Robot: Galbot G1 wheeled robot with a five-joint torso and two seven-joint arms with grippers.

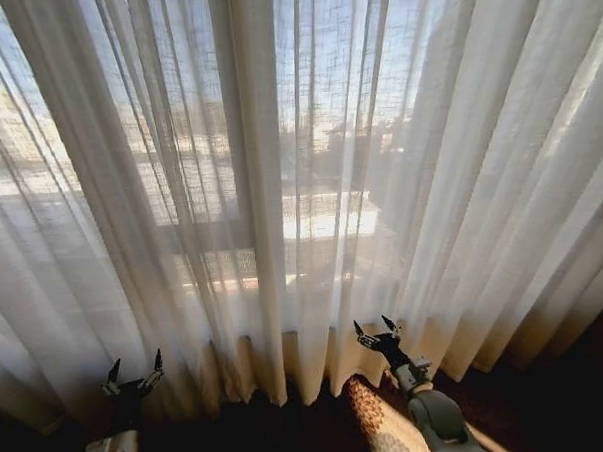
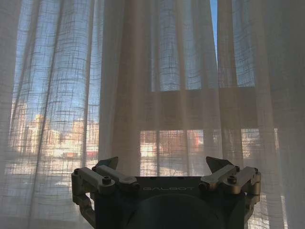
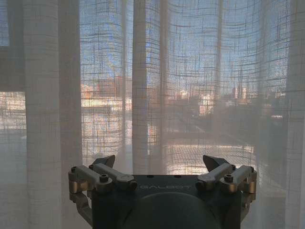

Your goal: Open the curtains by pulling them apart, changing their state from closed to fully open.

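Tools first, two counted. Left tool point(image 1: 134, 373) sits low at the left of the head view, fingers spread wide, nothing between them, tips pointing at the fabric and just short of it. Right tool point(image 1: 377, 332) sits low, right of centre, also spread wide and empty, tips near the hem folds; its grey arm point(image 1: 437, 416) runs off the lower edge.

Left wrist view: left tool point(image 2: 162, 164) with both fingertips apart, fabric beyond, a narrow slit of bare sky point(image 2: 214, 28) between two folds. Right wrist view: right tool point(image 3: 159, 162) equally wide, fabric unbroken across.

Dark floor point(image 1: 549, 395) below, with a sunlit patterned patch point(image 1: 375, 423) beside the right arm.

Sheer off-white pleated curtains point(image 1: 280, 187) hang closed across the whole window, reaching the floor. Behind them: dark window frame bars point(image 2: 190, 109), then city buildings point(image 3: 200, 100) and sky, seen dimly through the weave.
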